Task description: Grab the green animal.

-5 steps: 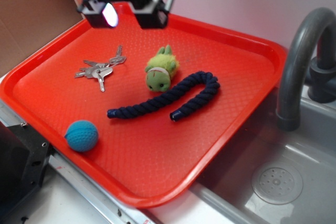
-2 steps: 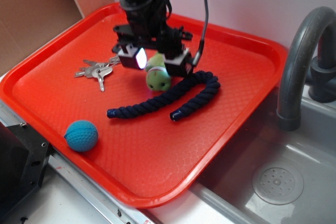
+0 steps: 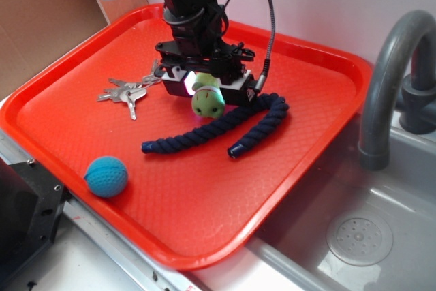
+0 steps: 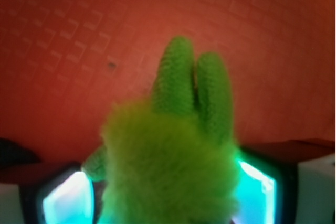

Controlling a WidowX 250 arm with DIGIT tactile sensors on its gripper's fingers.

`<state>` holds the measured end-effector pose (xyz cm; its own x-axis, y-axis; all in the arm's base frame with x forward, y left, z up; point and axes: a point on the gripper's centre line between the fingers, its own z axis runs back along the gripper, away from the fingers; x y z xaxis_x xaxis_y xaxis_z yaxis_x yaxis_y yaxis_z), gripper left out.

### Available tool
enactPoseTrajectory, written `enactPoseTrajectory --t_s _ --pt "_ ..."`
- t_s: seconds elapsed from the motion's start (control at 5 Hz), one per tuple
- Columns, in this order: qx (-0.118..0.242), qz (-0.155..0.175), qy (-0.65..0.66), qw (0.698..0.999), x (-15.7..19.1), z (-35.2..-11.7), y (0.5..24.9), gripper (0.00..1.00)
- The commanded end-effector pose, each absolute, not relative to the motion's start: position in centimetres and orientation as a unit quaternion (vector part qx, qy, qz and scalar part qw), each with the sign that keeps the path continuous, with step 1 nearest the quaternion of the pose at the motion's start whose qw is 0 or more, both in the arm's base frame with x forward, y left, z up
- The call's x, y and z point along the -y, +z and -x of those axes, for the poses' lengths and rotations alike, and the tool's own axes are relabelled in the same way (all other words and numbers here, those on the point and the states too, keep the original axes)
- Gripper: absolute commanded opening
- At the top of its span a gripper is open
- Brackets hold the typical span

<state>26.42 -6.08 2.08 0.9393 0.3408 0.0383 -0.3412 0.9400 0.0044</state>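
The green animal (image 3: 208,102), a fuzzy lime plush with a round head, lies in the middle of the red tray (image 3: 68,127). My gripper (image 3: 206,90) has come down over it, one finger on each side of its body, and stands open. In the wrist view the green animal (image 4: 168,161) fills the space between the two glowing pads (image 4: 65,200). The right pad touches its fur and a narrow dark gap shows at the left pad. Its two legs point away from me.
A dark blue rope (image 3: 218,126) curls just in front and to the right of the plush. A bunch of keys (image 3: 126,91) lies to its left. A blue crocheted ball (image 3: 106,176) rests near the tray's front edge. A grey faucet (image 3: 388,80) and sink (image 3: 368,236) stand at the right.
My gripper came down from high above the tray's back edge to straddle the green animal, then sank a little lower around it. The rope shifted slightly.
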Motion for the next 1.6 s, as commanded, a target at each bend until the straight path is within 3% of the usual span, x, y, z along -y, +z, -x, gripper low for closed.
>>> enactPoseTrajectory --t_s 0.0,0.2,0.4,0.6,0.8,1.0,1.2,1.4 --pt "0.016 -0.014 0.178 0.984 5.8 -25.5 0.8 0.0" --pt "0.047 0.005 0.187 0.981 5.8 -25.3 4.0 0.0" --pt "0.072 0.029 0.206 0.975 4.8 -24.8 8.9 0.0" --pt "0.073 0.054 0.206 0.974 4.0 -24.2 13.8 0.0" --pt "0.02 0.1 0.135 0.986 3.2 -23.0 18.0 0.0" --pt "0.046 0.11 0.137 0.983 2.0 -21.4 20.2 0.0" --pt "0.062 0.097 0.152 0.982 1.5 -20.5 21.3 0.0" --pt "0.055 0.115 0.136 0.983 2.1 -20.4 20.3 0.0"
